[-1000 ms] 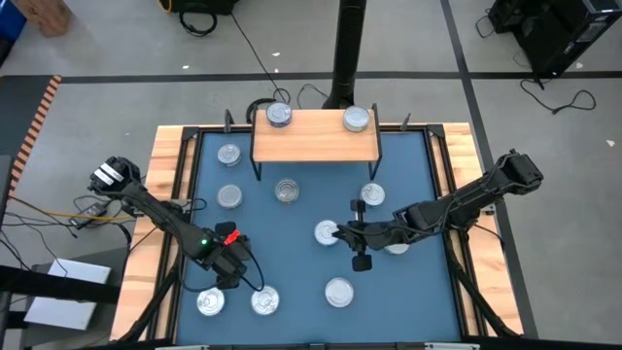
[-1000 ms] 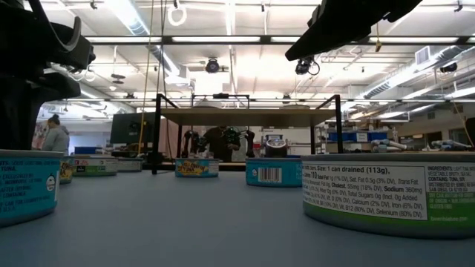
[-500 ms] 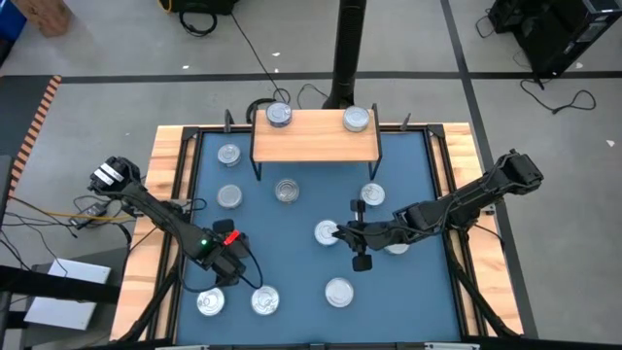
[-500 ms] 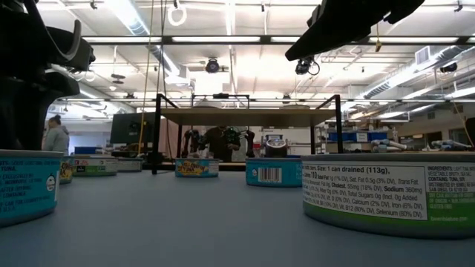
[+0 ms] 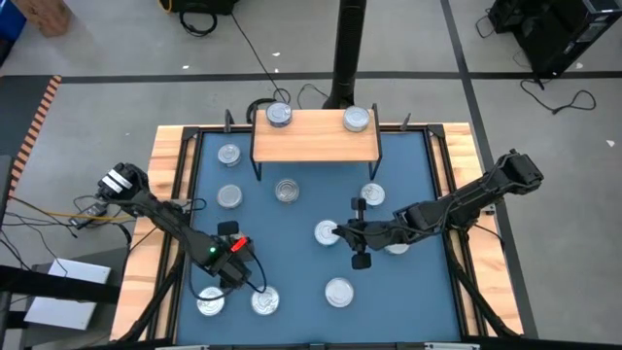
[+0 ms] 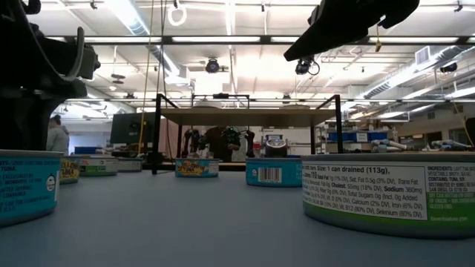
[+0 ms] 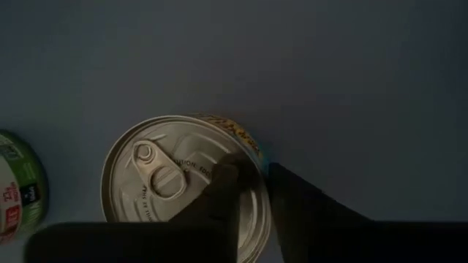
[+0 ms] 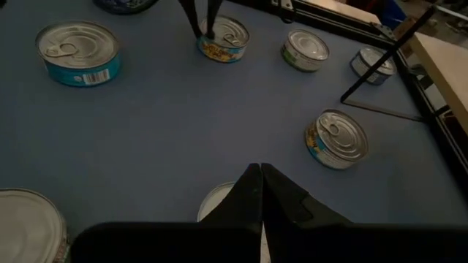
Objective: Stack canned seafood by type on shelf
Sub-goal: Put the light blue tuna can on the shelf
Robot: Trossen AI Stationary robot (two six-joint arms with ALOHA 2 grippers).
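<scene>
Left hand (image 7: 252,191) is gripping the rim of a pull-tab tin (image 7: 183,183) with a yellowish side label at the near-left of the blue mat (image 5: 292,262); one finger (image 7: 219,193) is sitting on the lid, the other outside the wall, so the hand is narrowly parted and pinching the rim, tin resting on the mat. To do this step well: judging from the shallow bite, keeping the pinch firm and lifting straight up would be safer, since a rim grip lets the tin swing or slip; also clearing the green-labelled tin (image 7: 18,183) just beside it before travelling. Then matching label type before placing on the shelf (image 5: 316,136), a light-wood board on black legs at the far side of the counter, carrying two tins, far-left one (image 5: 279,115) and far-right one (image 5: 358,119); which type each is, cannot tell from above. The rest of the canned seafood is lying scattered on the mat, apart from each other. Left arm is reaching from the left edge, elbow out, wrist pointing straight down over the tin (image 5: 264,299). Right arm is stretching in from the right edge, high and sloping down, right hand (image 8: 260,191) fully closed on nothing, hovering near the middle of the mat just beside a tin (image 5: 326,233), waiting.
</scene>
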